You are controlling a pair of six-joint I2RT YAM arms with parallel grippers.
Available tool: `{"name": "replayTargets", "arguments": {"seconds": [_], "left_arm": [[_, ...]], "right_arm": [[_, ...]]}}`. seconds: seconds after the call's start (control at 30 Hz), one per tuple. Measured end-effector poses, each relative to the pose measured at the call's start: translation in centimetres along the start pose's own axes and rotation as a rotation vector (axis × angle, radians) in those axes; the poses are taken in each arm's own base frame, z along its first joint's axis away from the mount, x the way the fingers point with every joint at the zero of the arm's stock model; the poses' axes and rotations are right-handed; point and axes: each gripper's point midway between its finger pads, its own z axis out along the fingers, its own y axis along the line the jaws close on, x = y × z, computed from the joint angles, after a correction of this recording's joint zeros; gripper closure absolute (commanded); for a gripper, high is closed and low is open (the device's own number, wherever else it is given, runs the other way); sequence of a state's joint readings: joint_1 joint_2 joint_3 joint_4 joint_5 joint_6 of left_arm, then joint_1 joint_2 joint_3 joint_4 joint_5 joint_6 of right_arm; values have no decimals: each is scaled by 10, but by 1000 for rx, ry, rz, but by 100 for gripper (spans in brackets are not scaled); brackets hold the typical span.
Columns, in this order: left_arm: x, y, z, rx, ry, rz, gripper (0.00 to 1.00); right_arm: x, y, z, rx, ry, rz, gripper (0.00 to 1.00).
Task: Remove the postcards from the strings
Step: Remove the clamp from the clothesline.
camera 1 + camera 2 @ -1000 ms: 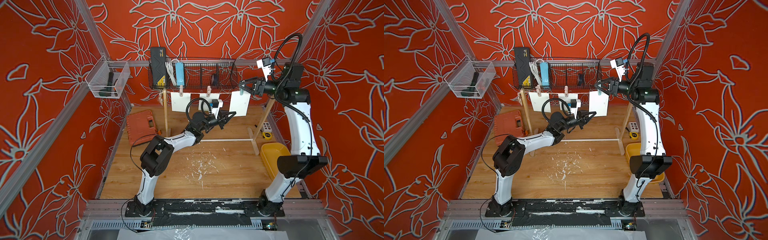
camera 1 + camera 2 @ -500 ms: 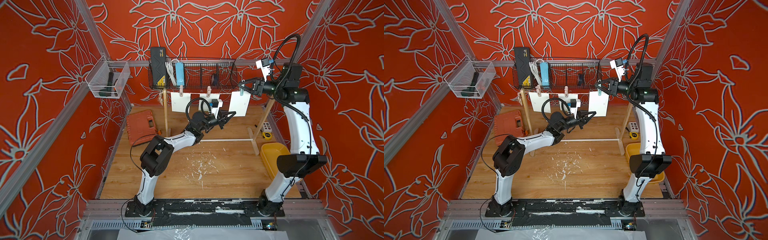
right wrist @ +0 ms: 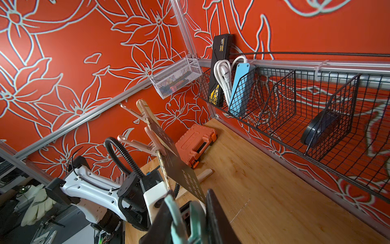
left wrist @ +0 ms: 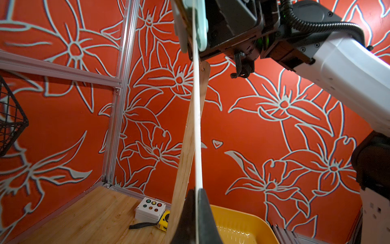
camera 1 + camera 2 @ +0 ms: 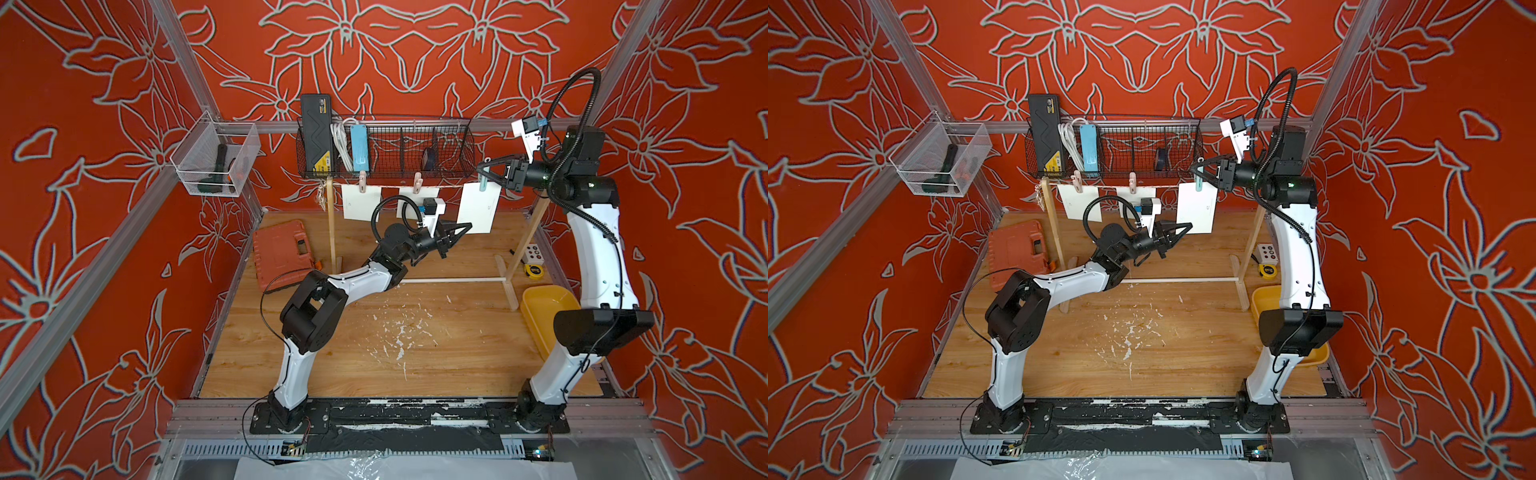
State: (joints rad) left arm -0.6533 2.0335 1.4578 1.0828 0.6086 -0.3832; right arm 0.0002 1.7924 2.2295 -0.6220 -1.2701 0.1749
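Left gripper (image 5: 466, 226) clamps the white rectangular postcard's (image 5: 478, 205) lower corner; right gripper (image 5: 480, 168) squeezes its teal plastic clothespeg (image 5: 482, 183); pulling the card free seems next.

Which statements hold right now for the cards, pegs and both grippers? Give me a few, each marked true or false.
1. Three cards hang on the string. True.
2. The left gripper pinches the bottom edge of the card nearest the right arm. True.
3. The right gripper stands open, clear of the line. False: it is shut on the green peg atop that card.
4. Every peg is pink. False: there are two pink pegs and one green.
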Motion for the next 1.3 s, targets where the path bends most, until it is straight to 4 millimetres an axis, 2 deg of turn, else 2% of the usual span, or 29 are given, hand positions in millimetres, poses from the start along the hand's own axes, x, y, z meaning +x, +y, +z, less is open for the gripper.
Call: {"name": "replayTargets", "arguments": {"seconds": [0.37,0.57,0.87,1.3], "left_arm": [[2,-1,0,6,6,-3,100],[10,-2,-3,10,22,-19,100],[25,-2,-10,6,48,-43,100],[46,-14,-32,-21,97,-96,100]], "right_arm": [[-6,-6,0,39,-18,-8,75],[-12,-5,-2,55,-39,-27,76],[-23,6,-8,90,-67,-74,76],[-24,19,-20,174,-87,-106,76]]}}
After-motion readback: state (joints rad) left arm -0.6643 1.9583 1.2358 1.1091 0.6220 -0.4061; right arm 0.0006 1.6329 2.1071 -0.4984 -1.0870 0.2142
